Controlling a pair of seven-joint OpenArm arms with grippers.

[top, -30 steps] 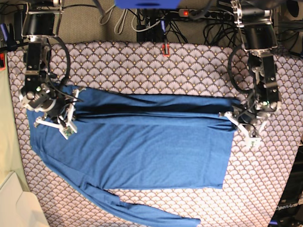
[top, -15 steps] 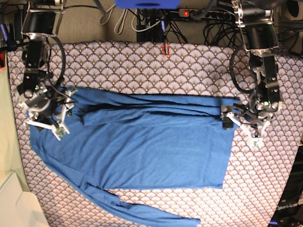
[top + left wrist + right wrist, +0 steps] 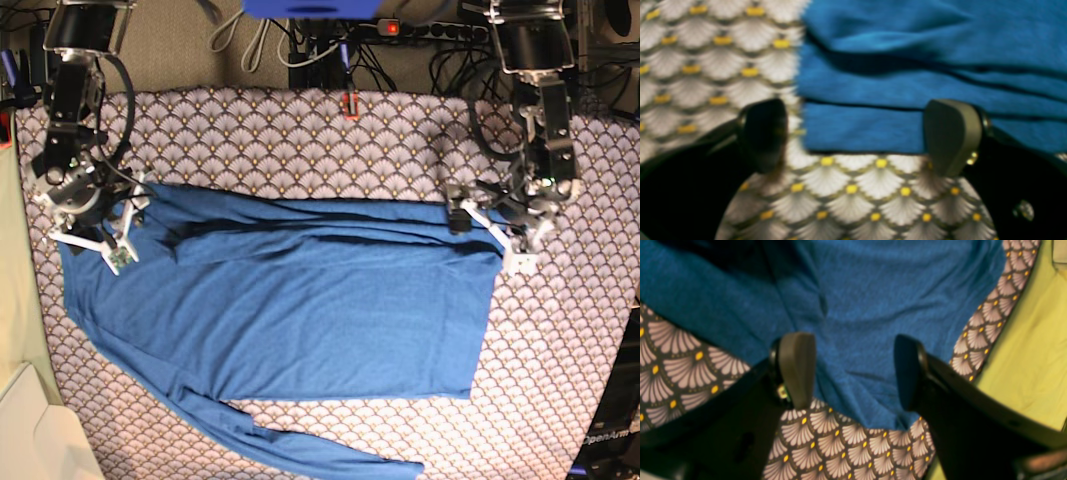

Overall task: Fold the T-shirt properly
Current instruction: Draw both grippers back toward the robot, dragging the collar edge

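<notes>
T-shirt lies flat; left gripper and right gripper gape at its edges.

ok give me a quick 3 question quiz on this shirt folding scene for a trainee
1. True or false: the left gripper is shut on the T-shirt.
2. Multiple choice: where does the loose sleeve lie in the base view? A) along the top edge B) at the bottom, past the shirt's body C) under the right gripper
3. Fill in: the shirt lies on a cloth with a ____ pattern.

Key:
1. False. Both grippers stand open, and the shirt's edge shows between the fingers.
2. B
3. scallop
</notes>
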